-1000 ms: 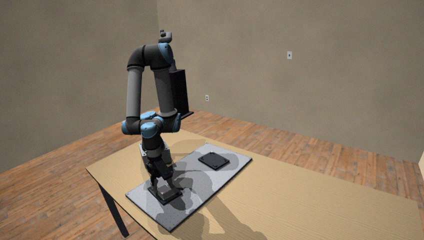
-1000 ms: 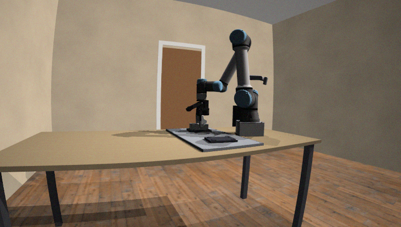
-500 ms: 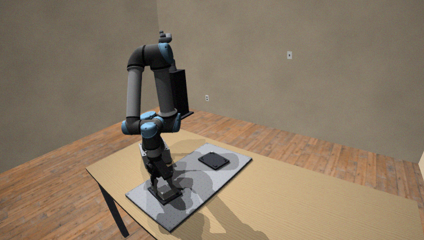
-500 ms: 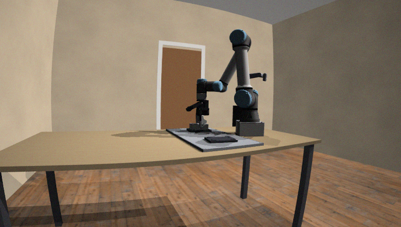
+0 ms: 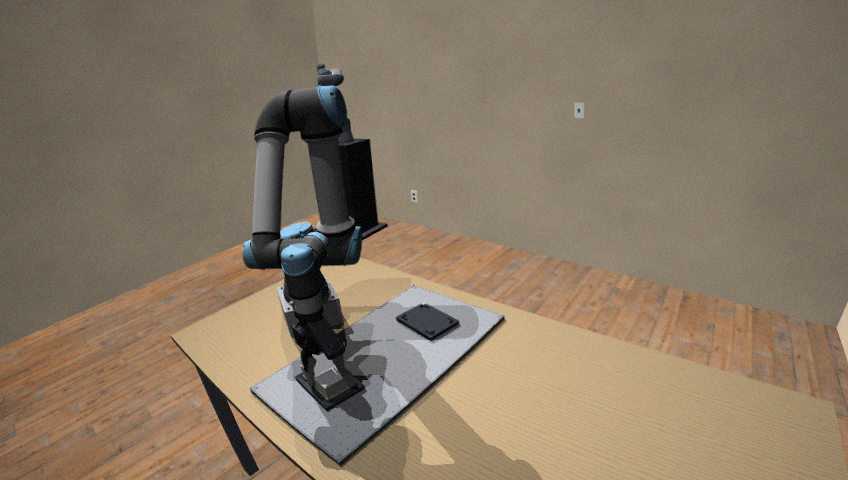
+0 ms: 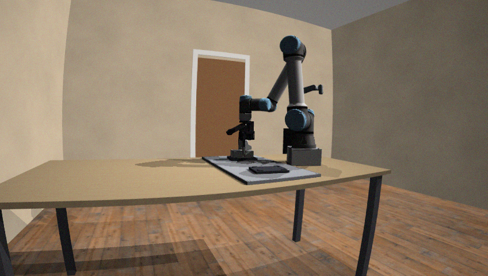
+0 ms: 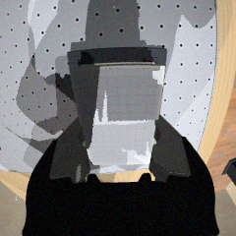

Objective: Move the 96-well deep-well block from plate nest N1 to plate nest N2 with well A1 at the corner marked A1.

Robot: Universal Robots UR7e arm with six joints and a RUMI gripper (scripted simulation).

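I'm down over the near nest [image 5: 309, 389] now, my gripper [image 5: 324, 364] clamped on the grey block [image 5: 330, 380], one finger on each of its opposite sides. From the wrist view the block [image 7: 125, 115] fills the space between my two dark fingers, and it looks square to them, which is what I want, because a skewed hold would carry over into a skewed drop. I judge the block sits in its nest or barely off it; the side view [image 6: 241, 152] is too small to tell. Gripping it across the sides leaves the top free and keeps it level for the carry. I cannot make out the cut corner from here, so I can't confirm which way A1 points.

The other nest [image 5: 427, 321] lies well apart, further along the same grey perforated plate [image 5: 470, 315], dark, square and with nothing on it. That's where this goes, so I reckon a straight lift comes next, high enough to pass over the locators.

The plate rests on a tan wooden table [image 5: 595, 404] with dark legs, my own shadow sprawled across both. Around us: plank floor [image 5: 595, 291], plain beige walls, a brown door [image 6: 218, 106] in a white frame behind my arm.
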